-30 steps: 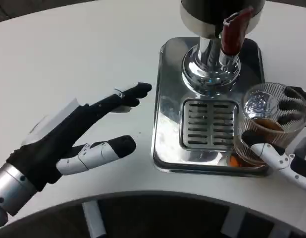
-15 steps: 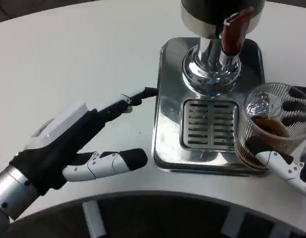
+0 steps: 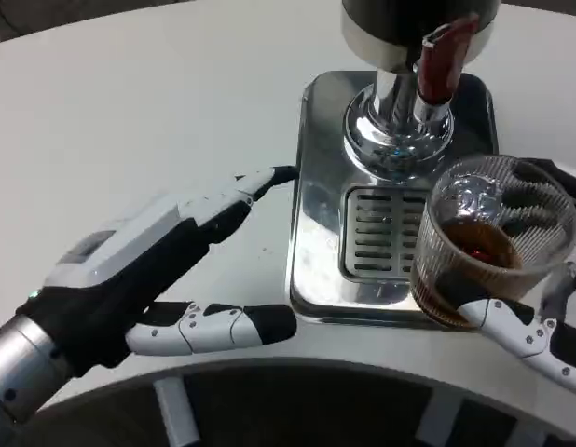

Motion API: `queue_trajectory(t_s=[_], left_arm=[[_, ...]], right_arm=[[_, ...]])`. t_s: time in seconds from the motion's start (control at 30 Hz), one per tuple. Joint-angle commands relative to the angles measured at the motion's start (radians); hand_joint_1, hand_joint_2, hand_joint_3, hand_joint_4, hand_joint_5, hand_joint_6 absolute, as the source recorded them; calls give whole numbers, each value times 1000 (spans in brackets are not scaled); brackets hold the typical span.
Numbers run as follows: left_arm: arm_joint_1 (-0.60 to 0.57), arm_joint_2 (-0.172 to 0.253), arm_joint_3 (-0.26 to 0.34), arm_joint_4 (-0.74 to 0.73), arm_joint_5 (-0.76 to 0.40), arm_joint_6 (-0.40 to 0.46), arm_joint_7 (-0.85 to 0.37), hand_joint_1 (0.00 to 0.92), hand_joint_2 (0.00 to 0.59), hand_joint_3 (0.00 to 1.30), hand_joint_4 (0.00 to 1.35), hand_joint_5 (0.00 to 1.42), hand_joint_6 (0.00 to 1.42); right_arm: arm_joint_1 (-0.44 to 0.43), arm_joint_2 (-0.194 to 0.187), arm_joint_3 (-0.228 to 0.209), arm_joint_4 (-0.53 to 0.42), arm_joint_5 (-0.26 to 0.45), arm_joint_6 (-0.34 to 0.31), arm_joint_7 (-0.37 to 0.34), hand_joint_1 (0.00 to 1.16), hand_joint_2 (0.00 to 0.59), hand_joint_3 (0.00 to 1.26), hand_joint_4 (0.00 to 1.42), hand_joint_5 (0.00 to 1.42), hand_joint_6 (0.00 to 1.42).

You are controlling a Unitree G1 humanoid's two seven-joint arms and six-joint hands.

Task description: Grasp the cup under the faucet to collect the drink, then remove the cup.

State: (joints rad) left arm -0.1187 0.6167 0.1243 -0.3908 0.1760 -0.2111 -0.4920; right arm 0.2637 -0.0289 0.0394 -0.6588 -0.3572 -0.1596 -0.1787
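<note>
Most of the task appears done: the cup (image 3: 493,247), holding dark drink, is gripped by the right hand (image 3: 535,312) over the front right of the tray (image 3: 316,200), clear of the faucet (image 3: 444,58). Passing it to the left hand seems next. The left hand (image 3: 153,270) is held spread and empty.

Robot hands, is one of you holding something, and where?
Yes. The right robot hand holds the glass cup around its side, near the bottom. The left robot hand holds nothing.

A shiny rectangular steel drip tray (image 3: 318,200) with a slotted grille (image 3: 377,233) lies on the round white counter (image 3: 130,102).
</note>
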Motion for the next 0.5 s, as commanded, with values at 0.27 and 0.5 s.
queue_trajectory(t_s=[0.27,0.5], left_arm=[[70,51,7,-111,8,58,-34,0,40,3,0,0,77],[127,67,28,-185,18,86,-45,0,38,0,0,0,0]], right_arm=[[32,-7,54,-75,22,-49,59,884,183,942,1075,1338,1309],[38,-19,68,-99,30,-44,97,884,183,951,1088,1341,1309]])
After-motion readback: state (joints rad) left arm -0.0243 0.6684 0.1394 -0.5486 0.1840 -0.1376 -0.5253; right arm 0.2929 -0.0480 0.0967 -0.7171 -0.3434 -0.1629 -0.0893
